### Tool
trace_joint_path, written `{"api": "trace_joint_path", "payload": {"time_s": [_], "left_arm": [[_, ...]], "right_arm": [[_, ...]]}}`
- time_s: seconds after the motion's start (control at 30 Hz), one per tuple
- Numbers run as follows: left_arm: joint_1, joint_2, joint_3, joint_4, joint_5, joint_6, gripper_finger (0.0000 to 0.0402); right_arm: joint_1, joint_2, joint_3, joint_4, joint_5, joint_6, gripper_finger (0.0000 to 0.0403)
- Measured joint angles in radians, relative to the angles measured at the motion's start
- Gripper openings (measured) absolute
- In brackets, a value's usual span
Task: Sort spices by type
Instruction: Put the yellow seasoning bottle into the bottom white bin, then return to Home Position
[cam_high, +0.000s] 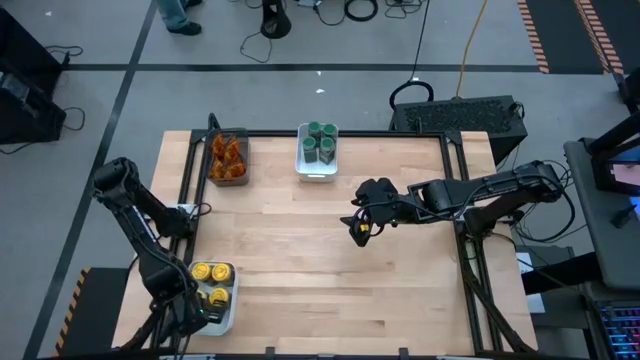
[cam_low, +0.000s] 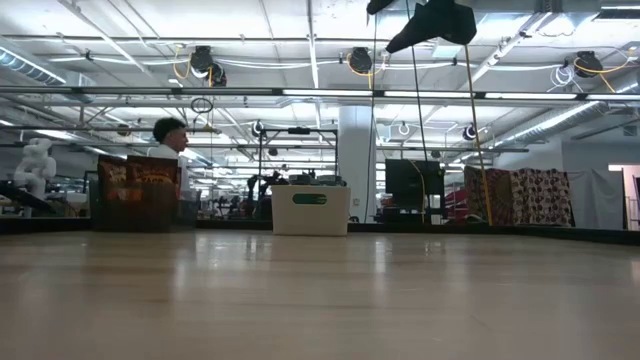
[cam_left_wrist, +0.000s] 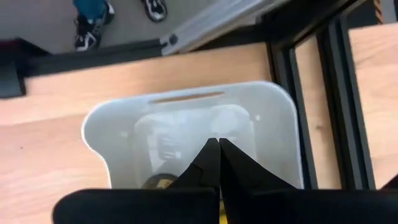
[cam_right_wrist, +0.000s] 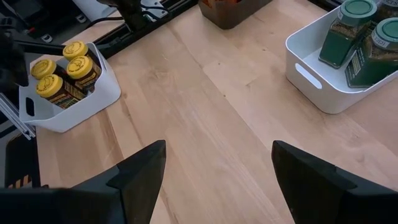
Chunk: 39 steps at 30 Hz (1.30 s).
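Four yellow-lidded jars (cam_right_wrist: 62, 74) stand upright in a white tray (cam_high: 228, 318) at the table's near left corner. Green-lidded jars (cam_high: 319, 143) stand in a second white tray (cam_high: 316, 176) at the far edge; that tray (cam_low: 310, 210) also shows in the low view. Orange-brown pieces (cam_high: 228, 155) lie in the dark clear-sided bin (cam_low: 138, 195) to its left. My left gripper (cam_left_wrist: 217, 149) is shut and hovers over the empty end of the yellow jars' tray (cam_left_wrist: 112, 124). My right gripper (cam_right_wrist: 217, 146) is open, above bare table near the centre (cam_high: 360, 228).
Bare wood lies between the two trays and the bin. A black frame rail (cam_high: 330, 133) runs along the table's far edge and down both sides. A person (cam_low: 168, 140) stands in the room behind the table, and a person's feet (cam_left_wrist: 118, 18) show beyond the table's edge.
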Motion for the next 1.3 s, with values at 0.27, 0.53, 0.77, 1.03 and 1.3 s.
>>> {"api": "trace_joint_path", "payload": {"time_s": [0.27, 0.53, 0.77, 1.03, 1.3], "left_arm": [[-0.007, -0.011, 0.05, -0.064, 0.018, -0.002, 0.0001], [0.002, -0.033, 0.14, -0.218, -0.007, -0.009, 0.0001], [0.112, -0.139, 0.147, -0.255, -0.266, -0.111, 0.0001], [0.369, -0.309, 0.147, -0.034, -0.456, -0.168, 0.0001], [0.704, -0.389, 0.145, 0.203, -0.458, -0.291, 0.0009]], "right_arm": [[0.0, 0.0, 0.0, 0.0, -0.001, 0.008, 0.0277], [0.0, 0.0, 0.0, 0.014, -0.011, 0.004, 0.0277], [0.0, 0.0, 0.0, 0.085, -0.084, -0.052, 0.0277], [-0.023, 0.0, 0.0, 0.192, -0.137, -0.149, 0.0277], [-0.086, 0.0, 0.0, 0.334, -0.187, -0.334, 0.0277]]}}
